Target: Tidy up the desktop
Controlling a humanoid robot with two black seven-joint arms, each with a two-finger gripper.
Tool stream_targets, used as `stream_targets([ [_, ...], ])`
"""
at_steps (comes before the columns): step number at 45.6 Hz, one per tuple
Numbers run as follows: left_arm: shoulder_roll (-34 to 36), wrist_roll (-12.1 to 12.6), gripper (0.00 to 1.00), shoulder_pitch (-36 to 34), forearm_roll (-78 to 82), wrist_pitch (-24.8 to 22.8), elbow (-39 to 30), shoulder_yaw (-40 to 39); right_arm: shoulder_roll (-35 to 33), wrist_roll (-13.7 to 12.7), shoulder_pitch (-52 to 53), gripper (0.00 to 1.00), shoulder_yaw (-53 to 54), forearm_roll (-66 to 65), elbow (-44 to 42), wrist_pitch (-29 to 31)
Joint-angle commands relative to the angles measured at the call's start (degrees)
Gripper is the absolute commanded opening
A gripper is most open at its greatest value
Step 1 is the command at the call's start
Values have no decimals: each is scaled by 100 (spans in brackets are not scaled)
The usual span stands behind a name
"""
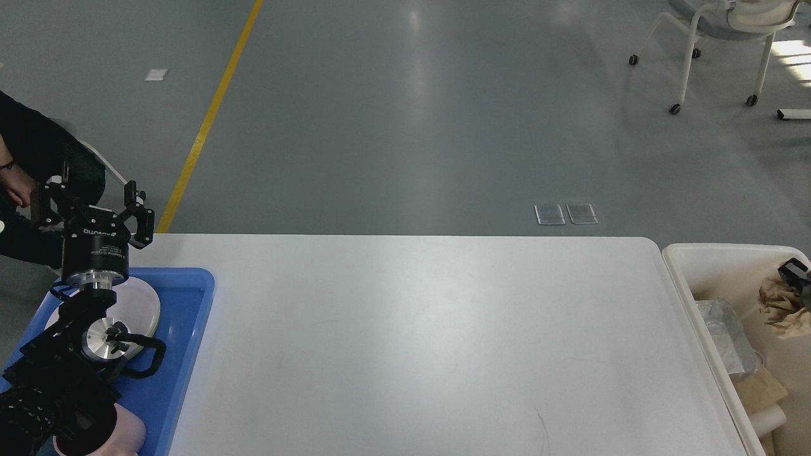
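The white desktop (pixel 412 329) fills the middle of the head view with nothing lying on it. My left gripper (pixel 92 201) is open and empty, pointing up above the blue tray (pixel 184 329) at the left. Only a small black part of my right gripper (pixel 797 273) shows at the right edge, over the cream-white bin (pixel 681 272). A crumpled brown paper (pixel 782 305) is right at it, inside the bin's outline. I cannot tell whether the jaws still hold the paper.
A white plate (pixel 136 307) lies in the blue tray, and a pink object (pixel 130 437) shows at its near end. The bin holds crumpled foil (pixel 725 335) and brown scraps. A person (pixel 25 164) sits at the far left. A chair (pixel 716 38) stands beyond the table.
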Motion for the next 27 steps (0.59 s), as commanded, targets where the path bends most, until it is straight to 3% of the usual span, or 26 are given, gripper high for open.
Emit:
stream_targets([
  [1, 0, -3, 97, 0, 0, 0, 0, 0, 99, -6, -277, 100, 10, 0, -215, -8],
  [16, 0, 5, 97, 0, 0, 0, 0, 0, 99, -6, -269, 100, 238, 0, -267, -16],
  [23, 0, -4, 97, 0, 0, 0, 0, 0, 64, 3, -199, 100, 1537, 0, -855, 19],
  [27, 0, 5, 97, 0, 0, 0, 0, 0, 134, 47, -207, 100, 2801, 0, -1041, -8],
])
